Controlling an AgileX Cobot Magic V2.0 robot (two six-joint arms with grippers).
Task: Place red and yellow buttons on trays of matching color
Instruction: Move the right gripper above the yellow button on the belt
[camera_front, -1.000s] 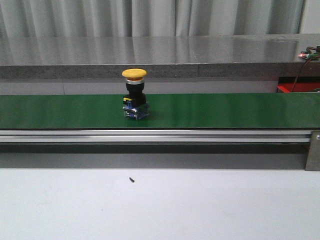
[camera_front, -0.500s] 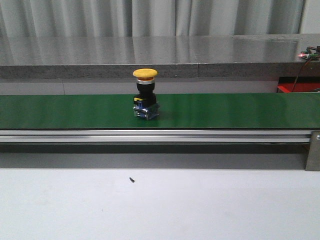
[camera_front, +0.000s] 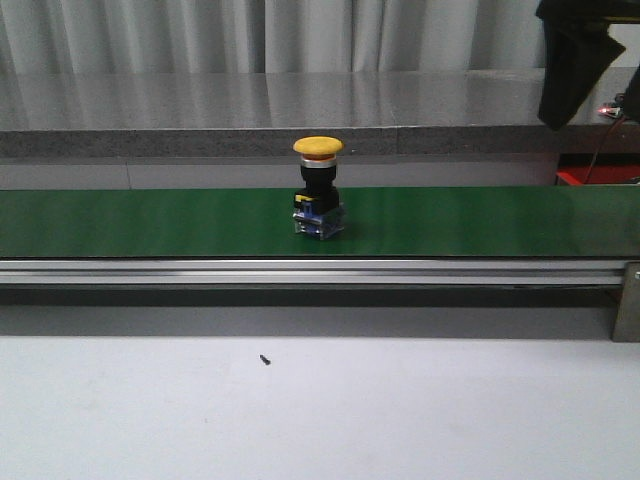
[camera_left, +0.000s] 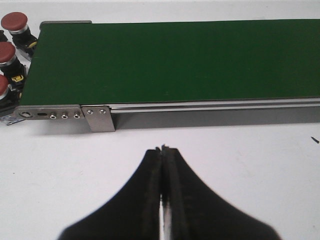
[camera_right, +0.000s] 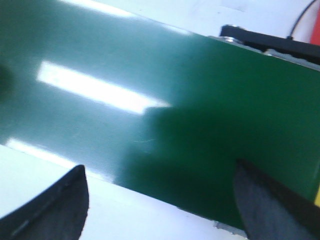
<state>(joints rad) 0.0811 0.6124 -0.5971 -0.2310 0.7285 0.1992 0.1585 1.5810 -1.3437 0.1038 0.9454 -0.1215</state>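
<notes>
Yellow button (camera_front: 318, 200) has ridden further right along the green belt (camera_front: 480, 220) than half a second back; I now read it just left of the belt's middle, upright, cap on top. New since then: a dark arm part (camera_front: 575, 55) has come into the front view's upper right corner, above the belt's right stretch.

Left pincer (camera_left: 163, 150) hangs over the white counter (camera_left: 240, 165) near the belt's end plate (camera_left: 97, 117), fingers pressed together, gripping nothing. Three red buttons (camera_left: 7, 52) sit bunched just beyond that belt end.

Right pincer (camera_right: 160, 200) is spread wide over bare belt, nothing between its fingers (camera_right: 60, 205).

Belt right of the yellow button is bare to the frame edge. Tiny dark speck (camera_front: 264, 359) on the counter in front.
</notes>
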